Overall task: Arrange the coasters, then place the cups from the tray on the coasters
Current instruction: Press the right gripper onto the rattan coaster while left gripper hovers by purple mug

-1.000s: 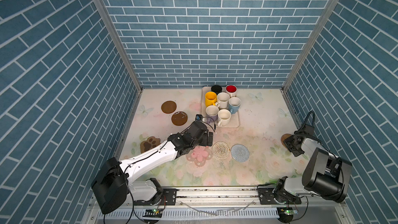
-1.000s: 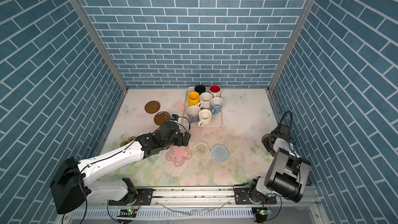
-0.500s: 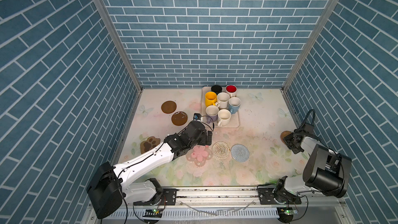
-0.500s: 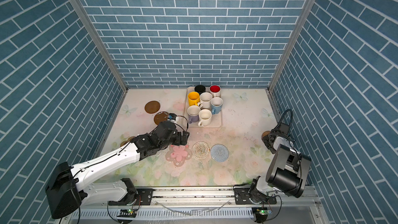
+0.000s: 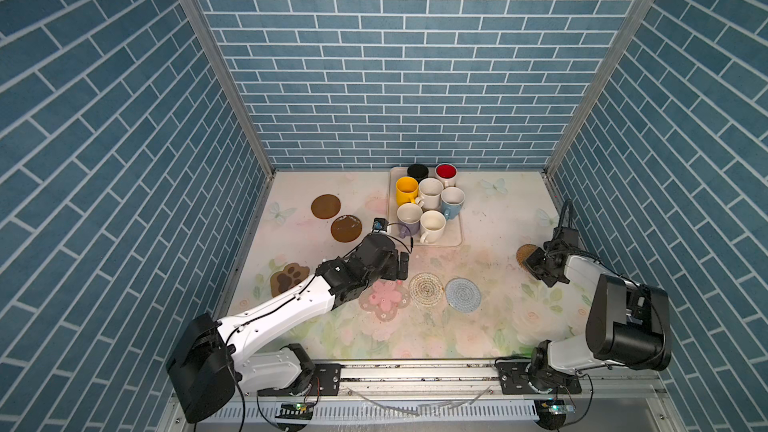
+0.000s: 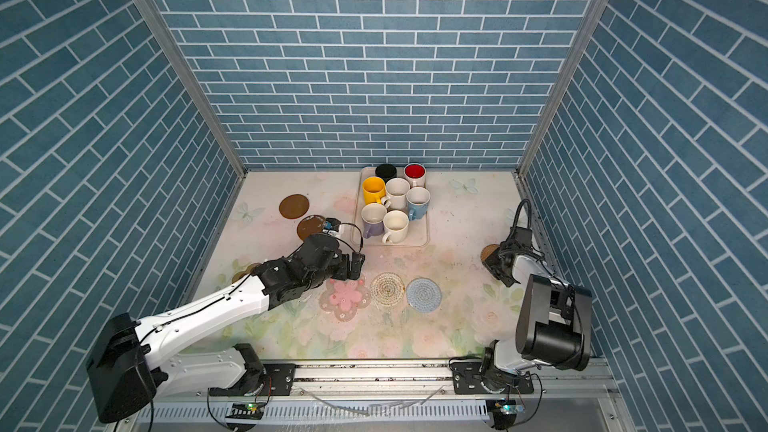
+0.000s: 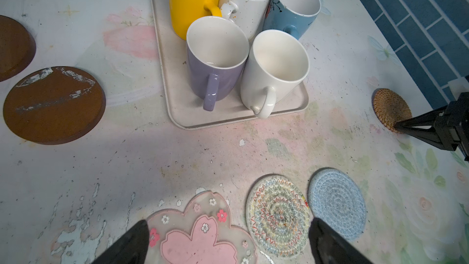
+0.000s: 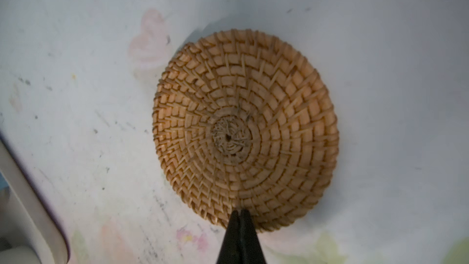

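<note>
tan coaster (image 8: 246, 133) shifted inward, closed right gripper (image 8: 239, 215) on its rim

**Left arm** (image 5: 291, 305): white shells with small dark screw dots, black joint housings, bulky black shoulder block (image 5: 199, 367), and a thin black cable (image 5: 286, 297) along the forearm.
**Left end effector** (image 7: 228, 224): black, tapered fingers (image 7: 127, 245).
**Right arm** (image 5: 582, 270): the same white and black build, with a looped black wrist cable (image 5: 564, 214).
**Right end effector** (image 8: 239, 214): slim, black, pointed.
**Mounting:** black base plates (image 5: 328, 376) on a silver rail (image 5: 415, 371).
</note>
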